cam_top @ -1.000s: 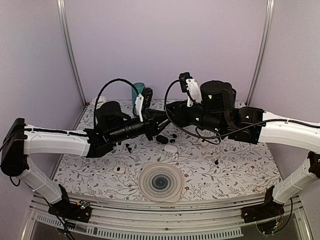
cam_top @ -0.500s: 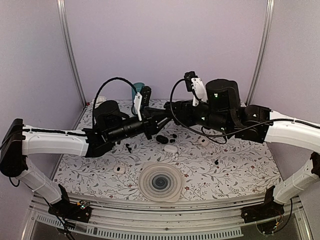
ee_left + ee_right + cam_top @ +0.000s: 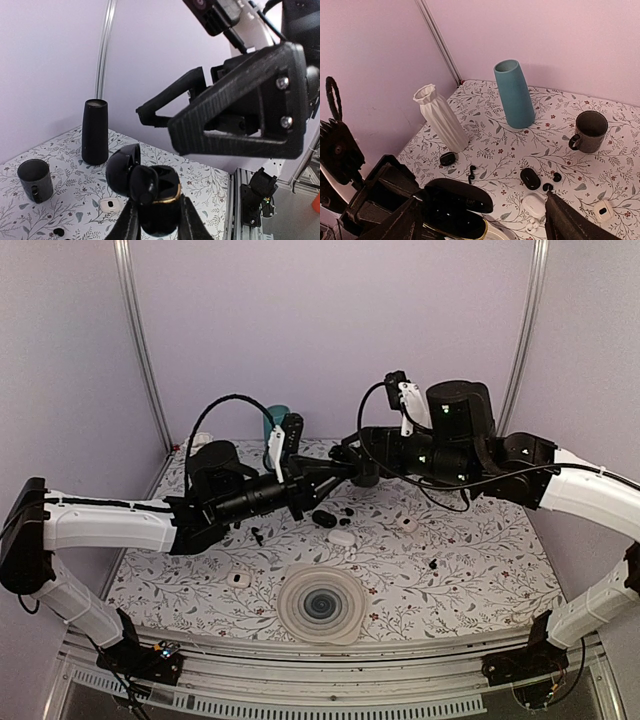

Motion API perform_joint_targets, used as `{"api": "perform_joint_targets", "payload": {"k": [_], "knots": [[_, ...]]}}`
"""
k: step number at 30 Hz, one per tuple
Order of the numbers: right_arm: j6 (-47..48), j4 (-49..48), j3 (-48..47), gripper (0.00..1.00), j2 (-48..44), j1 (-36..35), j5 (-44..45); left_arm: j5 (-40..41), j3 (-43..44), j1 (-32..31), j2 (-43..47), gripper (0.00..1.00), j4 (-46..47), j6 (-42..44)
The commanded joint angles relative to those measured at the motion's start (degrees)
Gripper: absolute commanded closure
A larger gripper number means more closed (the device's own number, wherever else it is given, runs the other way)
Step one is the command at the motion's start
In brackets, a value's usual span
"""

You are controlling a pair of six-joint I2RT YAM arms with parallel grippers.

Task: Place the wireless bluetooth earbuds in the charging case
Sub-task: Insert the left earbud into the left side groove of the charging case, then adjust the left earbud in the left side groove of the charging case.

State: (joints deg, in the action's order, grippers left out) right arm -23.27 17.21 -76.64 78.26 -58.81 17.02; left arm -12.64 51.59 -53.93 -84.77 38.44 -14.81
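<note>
We are holding the black charging case [image 3: 160, 200] aloft over the tabletop [image 3: 65, 197] in the left gripper [image 3: 156, 222], its jaws pinching the case's lower body, while the right gripper [image 3: 157, 124] is hovering just beside it, jaws spread with nothing visible between them. The case is sitting mouth-up, lid [image 3: 122, 167] swung open, its long axis seemingly running level and out ahead of the left jaws. We are judging this the seating step, and the next move is likely calling for picking one of the loose earbuds [image 3: 557, 176] lying on the tabletop and lining it up over a free well.
</note>
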Motion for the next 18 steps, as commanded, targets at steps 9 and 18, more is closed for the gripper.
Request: {"api": "perform_joint_targets", "payload": {"k": [9, 18], "knots": [[-0.7, 11.8, -10.3, 0.16, 5.5, 0.1, 0.3, 1.3, 1.6, 0.3, 0.3, 1.0, -3.2, 2.3], [-3.3, 18.0, -16.8, 0.17, 10.3, 0.1, 2.4, 5.5, 3.7, 0.2, -0.4, 1.0, -8.8, 5.1]]}}
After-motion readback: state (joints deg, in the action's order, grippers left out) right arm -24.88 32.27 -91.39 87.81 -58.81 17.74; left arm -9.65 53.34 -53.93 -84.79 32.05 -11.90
